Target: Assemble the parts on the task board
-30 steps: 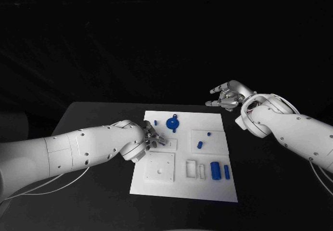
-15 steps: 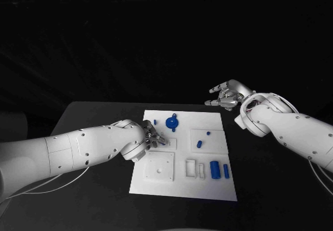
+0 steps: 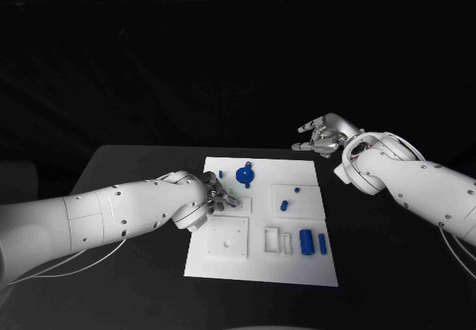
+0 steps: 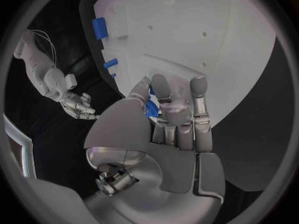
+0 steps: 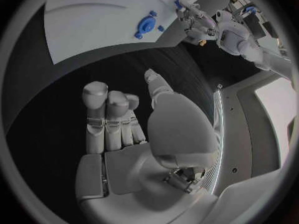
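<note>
From my remote station: the white task board [image 3: 266, 265] lies mid-table. My left hand [image 3: 217, 194] pinches a small blue part [image 4: 151, 110] over the board's left edge; my right hand [image 3: 322, 137] hovers empty, fingers apart, beyond its far-right corner.

arms: two fat white arms [image 3: 119, 213] are showing smooth round shells with tiny dark screw dots | hands: shiny silver left hand [image 4: 171, 119] and right hand [image 5: 134, 119] are showing grey finger pads | cables: thin white wires [image 3: 60, 265] are hanging under the left arm
</note>
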`<state>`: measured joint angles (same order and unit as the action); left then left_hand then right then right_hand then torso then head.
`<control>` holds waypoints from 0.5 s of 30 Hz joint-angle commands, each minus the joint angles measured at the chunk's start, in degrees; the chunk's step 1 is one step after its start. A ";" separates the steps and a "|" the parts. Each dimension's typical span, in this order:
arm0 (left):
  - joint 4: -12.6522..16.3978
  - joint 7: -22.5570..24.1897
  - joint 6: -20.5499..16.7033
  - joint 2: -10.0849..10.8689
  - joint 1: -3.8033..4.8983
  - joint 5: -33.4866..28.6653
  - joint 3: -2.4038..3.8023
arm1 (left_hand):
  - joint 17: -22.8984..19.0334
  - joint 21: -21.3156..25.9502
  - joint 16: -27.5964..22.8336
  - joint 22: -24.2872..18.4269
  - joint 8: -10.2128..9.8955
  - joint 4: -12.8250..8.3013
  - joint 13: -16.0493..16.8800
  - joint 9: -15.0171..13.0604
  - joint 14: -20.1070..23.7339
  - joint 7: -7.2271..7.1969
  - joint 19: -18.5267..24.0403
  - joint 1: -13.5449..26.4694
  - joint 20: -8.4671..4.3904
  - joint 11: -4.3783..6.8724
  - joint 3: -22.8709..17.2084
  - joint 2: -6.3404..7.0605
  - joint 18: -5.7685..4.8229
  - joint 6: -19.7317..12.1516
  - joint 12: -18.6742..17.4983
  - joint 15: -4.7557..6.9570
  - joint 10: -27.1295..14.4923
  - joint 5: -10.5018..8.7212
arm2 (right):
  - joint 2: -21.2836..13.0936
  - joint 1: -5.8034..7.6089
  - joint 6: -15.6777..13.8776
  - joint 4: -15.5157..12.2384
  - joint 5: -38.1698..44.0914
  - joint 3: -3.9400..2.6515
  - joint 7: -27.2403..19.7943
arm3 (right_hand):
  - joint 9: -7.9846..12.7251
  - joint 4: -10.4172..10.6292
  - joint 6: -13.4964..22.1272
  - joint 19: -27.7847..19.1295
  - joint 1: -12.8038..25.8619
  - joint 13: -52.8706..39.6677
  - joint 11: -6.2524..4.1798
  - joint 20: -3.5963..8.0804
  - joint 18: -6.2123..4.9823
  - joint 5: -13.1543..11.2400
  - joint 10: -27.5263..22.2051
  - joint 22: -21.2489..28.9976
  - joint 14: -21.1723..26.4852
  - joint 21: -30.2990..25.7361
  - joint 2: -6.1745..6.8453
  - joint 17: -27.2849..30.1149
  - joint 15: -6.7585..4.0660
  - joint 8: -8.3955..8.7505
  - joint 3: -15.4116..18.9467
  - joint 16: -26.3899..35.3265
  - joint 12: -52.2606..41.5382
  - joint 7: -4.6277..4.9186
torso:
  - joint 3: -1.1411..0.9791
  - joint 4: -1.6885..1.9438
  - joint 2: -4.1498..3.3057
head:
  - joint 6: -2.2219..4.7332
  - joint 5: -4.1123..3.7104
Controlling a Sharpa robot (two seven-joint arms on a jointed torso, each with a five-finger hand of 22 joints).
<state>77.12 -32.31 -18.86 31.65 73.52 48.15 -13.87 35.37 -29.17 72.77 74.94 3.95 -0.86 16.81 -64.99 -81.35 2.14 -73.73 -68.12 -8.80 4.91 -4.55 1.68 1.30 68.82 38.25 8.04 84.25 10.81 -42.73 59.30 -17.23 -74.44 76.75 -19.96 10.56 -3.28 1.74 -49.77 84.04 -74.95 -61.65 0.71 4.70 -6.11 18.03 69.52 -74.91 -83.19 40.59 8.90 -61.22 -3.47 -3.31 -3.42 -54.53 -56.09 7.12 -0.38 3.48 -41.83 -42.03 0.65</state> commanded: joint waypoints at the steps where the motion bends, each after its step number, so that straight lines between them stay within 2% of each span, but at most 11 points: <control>1: 0.02 0.10 0.48 -0.02 -0.03 0.58 0.04 | -0.13 0.39 -0.11 0.86 0.30 0.66 -0.08 0.06 -0.06 -5.51 -0.31 -0.13 -0.06 0.09 -0.17 0.77 -0.73 10.13 0.18 0.00 2.55 -0.84 | 0.02 -0.01 0.69 0.01 0.00 -0.03 -0.19 | 0.00 0.21 -0.24 3.06 0.33 0.07 0.02 -0.15 -0.89 0.38 -0.41 -0.59 0.00 -0.13 -0.08 0.00 -0.05 0.03 -0.02 0.24 0.08 -0.05 | 0.02 0.04 0.02 | 0.00 -0.04; 4: 0.02 0.10 0.46 0.06 -0.03 0.63 0.04 | -0.21 0.44 -0.16 0.87 0.32 1.70 -0.09 0.02 -0.05 -5.55 -0.33 0.12 -0.06 0.10 -0.58 1.43 -0.74 10.23 0.15 0.01 2.56 -2.04 | 0.04 -0.01 0.72 0.04 -0.02 -0.03 -0.20 | 0.00 0.21 -0.24 3.06 0.33 0.07 0.02 -0.15 -0.89 0.38 -0.41 -0.59 0.00 -0.13 -0.08 0.00 -0.05 0.03 -0.02 0.24 0.08 -0.05 | 0.04 0.05 0.01 | -0.01 -0.07; 9: -0.03 0.09 0.44 0.14 -0.03 0.81 0.04 | -0.26 0.53 -0.15 0.89 0.29 3.77 -0.09 -0.13 -0.08 -5.53 -0.36 0.11 -0.09 0.09 -1.62 2.78 -0.77 10.34 0.17 0.02 2.55 -2.48 | 0.08 -0.01 0.74 0.10 -0.04 -0.03 -0.24 | 0.00 0.27 -0.21 3.05 0.39 0.12 0.01 -0.15 -0.89 0.45 -0.43 -0.49 0.00 -0.20 -0.17 0.02 -0.05 0.04 0.04 0.30 0.10 -0.05 | 0.02 0.04 0.02 | -0.03 -0.04; 15: -0.05 0.08 0.60 0.20 -0.03 1.05 0.04 | -0.29 0.59 -0.17 0.88 0.29 5.12 -0.09 -0.21 -0.02 -5.52 -0.38 0.29 -0.10 0.11 -2.10 3.74 -0.77 10.46 0.19 0.04 2.55 -2.83 | 0.10 -0.01 0.81 0.12 -0.08 -0.03 -0.26 | 0.00 0.27 -0.21 3.05 0.39 0.12 0.01 -0.15 -0.89 0.45 -0.43 -0.49 0.00 -0.20 -0.17 0.02 -0.05 0.04 0.04 0.30 0.10 -0.05 | 0.01 0.03 0.01 | -0.15 -0.07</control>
<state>77.01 -32.33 -18.84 31.88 73.50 48.64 -13.87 35.09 -28.93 72.77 74.93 4.44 4.06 16.77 -65.21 -81.27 -3.11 -73.72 -67.86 -8.80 5.15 -6.63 5.03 1.30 79.27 38.22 7.95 83.96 8.37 -42.67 59.30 -17.13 -74.30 76.70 -19.96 10.56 -3.28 1.74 -49.77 84.04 -74.96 -61.58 0.71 4.70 -6.11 18.31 69.52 -74.91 -83.19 40.59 8.90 -61.22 -3.47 -3.31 -3.42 -54.53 -56.09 7.12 -0.35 3.52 -41.81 -42.14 0.58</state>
